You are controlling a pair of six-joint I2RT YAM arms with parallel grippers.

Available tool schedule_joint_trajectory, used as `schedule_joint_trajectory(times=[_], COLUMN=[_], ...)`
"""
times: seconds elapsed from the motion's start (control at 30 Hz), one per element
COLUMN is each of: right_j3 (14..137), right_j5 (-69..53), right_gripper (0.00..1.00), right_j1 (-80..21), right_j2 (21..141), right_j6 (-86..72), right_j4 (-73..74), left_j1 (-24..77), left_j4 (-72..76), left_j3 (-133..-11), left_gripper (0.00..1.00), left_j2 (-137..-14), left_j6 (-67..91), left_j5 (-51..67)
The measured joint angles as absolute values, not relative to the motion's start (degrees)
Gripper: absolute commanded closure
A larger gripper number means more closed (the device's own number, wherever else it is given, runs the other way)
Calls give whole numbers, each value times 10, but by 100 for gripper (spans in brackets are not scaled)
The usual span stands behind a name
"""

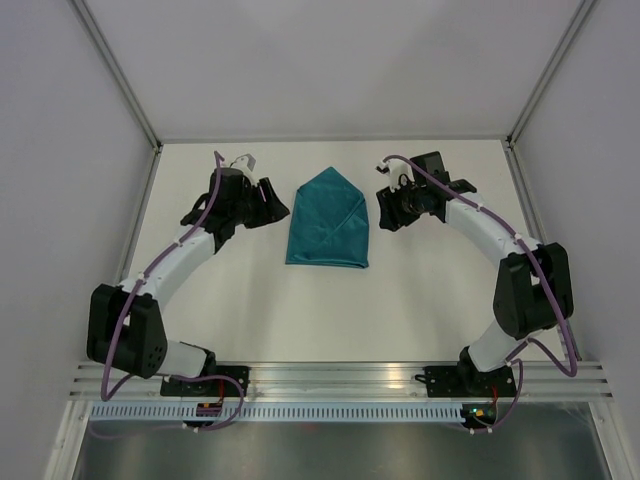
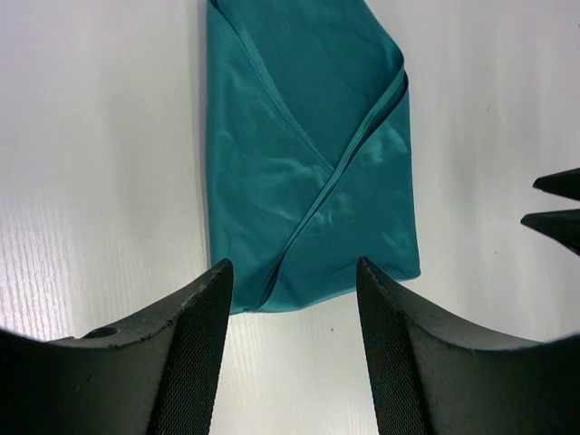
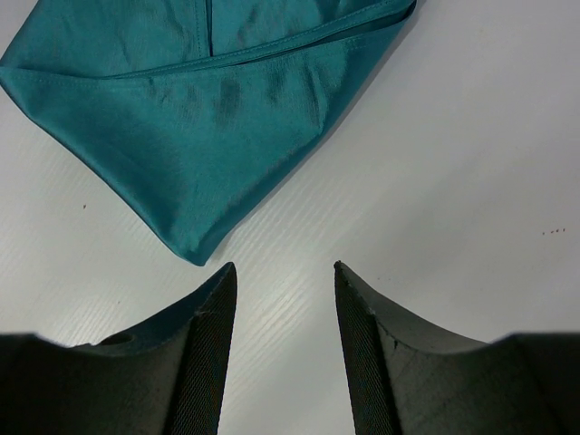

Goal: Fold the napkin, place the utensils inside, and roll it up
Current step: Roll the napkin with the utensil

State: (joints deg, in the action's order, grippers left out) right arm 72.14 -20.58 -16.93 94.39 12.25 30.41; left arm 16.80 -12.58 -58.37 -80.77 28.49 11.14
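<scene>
The dark teal napkin of soft, faintly glossy cloth lies flat on the white table, about midway across it and towards its far side. It is folded into an envelope-like shape: a point at the far end, a straight edge at the near end, and hemmed flaps crossing diagonally over its top. Nothing touches it. The black two-finger left gripper sits just beside the napkin's left edge and points at it. Its jaws stand wide apart with nothing between them, and in its wrist view the cloth's near corner lies just ahead of the gap. The black two-finger right gripper sits near the napkin's right edge, a little farther off. Its jaws are also parted and hold nothing, with bare table between them in its wrist view and the napkin's near right corner just ahead and to the left. Both white arms curve back to their bases on the ribbed aluminium rail at the near edge, with purple cables running along them.
</scene>
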Motion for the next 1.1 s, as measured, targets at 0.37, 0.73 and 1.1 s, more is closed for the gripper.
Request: schedule_joint_trajectory(times=[0.37, 0.73, 1.1], right_j3=[675, 599, 609], right_j5=[-185, -114, -73], right_gripper=[47, 47, 46], right_j1=[-169, -293, -399], right_j2=[901, 868, 964], right_j6=[130, 199, 275], right_j4=[285, 232, 170], left_j1=[186, 200, 201], left_j4=[-118, -119, -166], left_j3=[-549, -502, -535], left_gripper=[37, 37, 33], left_j2=[-723, -636, -596], left_j6=[285, 286, 286], left_j5=[121, 79, -15])
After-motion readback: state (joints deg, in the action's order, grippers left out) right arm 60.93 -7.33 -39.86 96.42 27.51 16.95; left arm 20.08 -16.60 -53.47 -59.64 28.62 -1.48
